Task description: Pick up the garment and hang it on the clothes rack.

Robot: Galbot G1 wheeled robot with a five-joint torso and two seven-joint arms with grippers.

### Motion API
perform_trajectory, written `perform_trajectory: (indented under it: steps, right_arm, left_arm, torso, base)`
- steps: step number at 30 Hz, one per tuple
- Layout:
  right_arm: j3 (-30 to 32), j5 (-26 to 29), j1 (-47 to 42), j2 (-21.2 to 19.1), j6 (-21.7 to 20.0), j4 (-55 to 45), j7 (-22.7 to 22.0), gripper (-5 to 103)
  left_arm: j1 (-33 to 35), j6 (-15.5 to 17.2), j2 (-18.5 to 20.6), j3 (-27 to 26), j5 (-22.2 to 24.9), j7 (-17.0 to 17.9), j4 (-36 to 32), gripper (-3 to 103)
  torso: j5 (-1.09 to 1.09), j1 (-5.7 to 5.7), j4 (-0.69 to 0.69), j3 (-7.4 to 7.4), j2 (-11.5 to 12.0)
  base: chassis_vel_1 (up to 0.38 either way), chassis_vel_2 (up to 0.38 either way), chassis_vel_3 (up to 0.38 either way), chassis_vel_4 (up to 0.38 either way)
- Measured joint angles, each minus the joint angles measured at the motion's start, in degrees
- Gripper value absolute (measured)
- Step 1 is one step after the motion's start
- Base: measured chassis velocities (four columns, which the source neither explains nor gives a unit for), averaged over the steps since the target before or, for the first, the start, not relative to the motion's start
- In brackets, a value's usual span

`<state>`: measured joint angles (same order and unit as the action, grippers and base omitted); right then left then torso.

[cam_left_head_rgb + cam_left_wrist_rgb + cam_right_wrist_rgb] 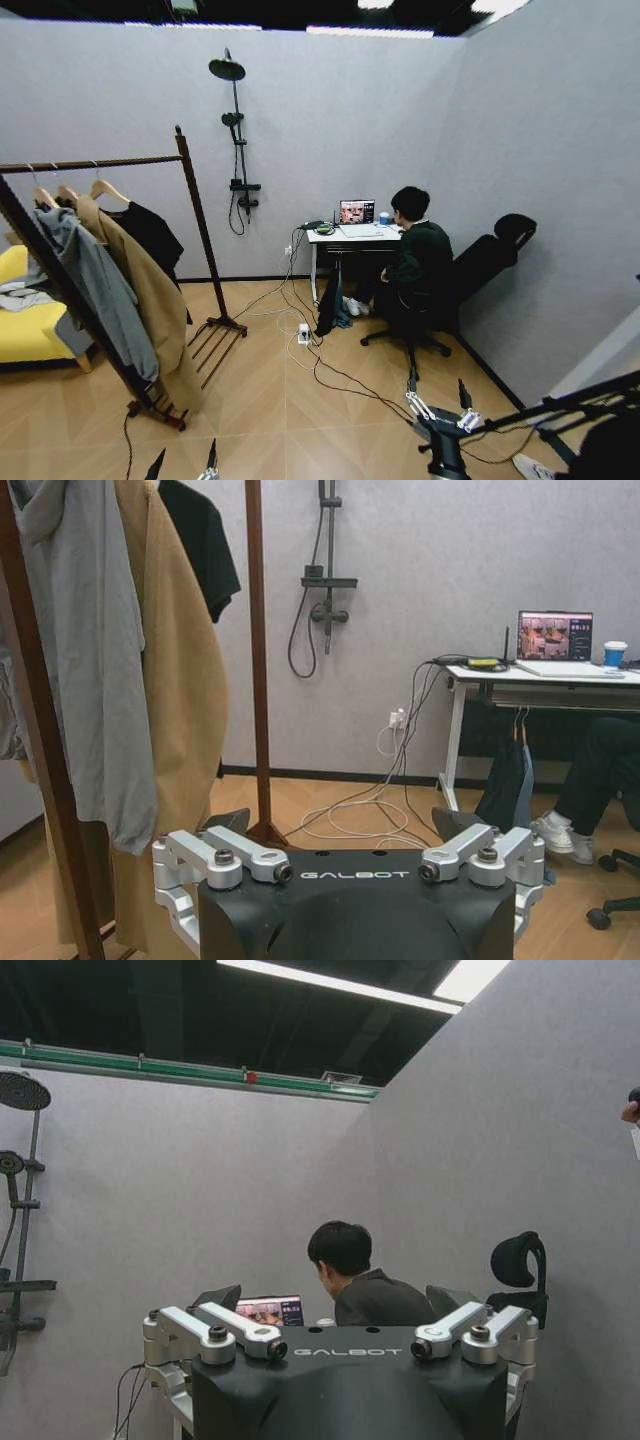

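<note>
The garment [152, 234], black and limp, hangs from a light wooden hanger [107, 189] on the bar of the clothes rack [203, 240], at the bar's far end beside the far upright. In the left wrist view the garment [205, 542] shows behind the tan coat. My left gripper [183, 464] is low at the picture's bottom edge, open and holding nothing, a short way from the rack; the left wrist view shows that gripper [342, 825] with its jaws apart. My right gripper [437, 392] is open and empty at the lower right, and the same gripper [333, 1302] points at the far wall.
A long tan coat [150, 290] and a grey hooded garment [100, 285] hang on the same bar. Cables [330, 375] and a power strip [304, 333] lie on the floor. A person sits at a desk [350, 235] in an office chair [480, 265]. A yellow sofa [25, 330] stands at the left.
</note>
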<state>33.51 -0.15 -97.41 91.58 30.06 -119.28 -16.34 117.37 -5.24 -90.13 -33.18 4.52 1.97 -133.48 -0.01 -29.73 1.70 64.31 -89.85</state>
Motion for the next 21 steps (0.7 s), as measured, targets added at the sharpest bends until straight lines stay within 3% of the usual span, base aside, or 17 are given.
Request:
perform_trajectory:
  steps: [11, 21]
  right_arm:
    - [0.2, 0.1, 0.1, 0.1, 0.4, 0.7, -0.2, 100]
    - [0.3, 0.1, 0.3, -0.1, 0.8, 1.4, -0.1, 100]
  left_arm:
    - [0.0, 0.0, 0.0, 0.0, 0.0, 0.0, 0.0, 100]
    - [0.0, 0.0, 0.0, 0.0, 0.0, 0.0, 0.0, 100]
  torso:
    - [0.01, -0.01, 0.0, 0.01, 0.0]
    - [-0.01, 0.03, 0.0, -0.01, 0.0]
  base:
    - [0.074, -0.047, -0.064, 0.054]
    - [0.222, -0.213, -0.203, 0.204]
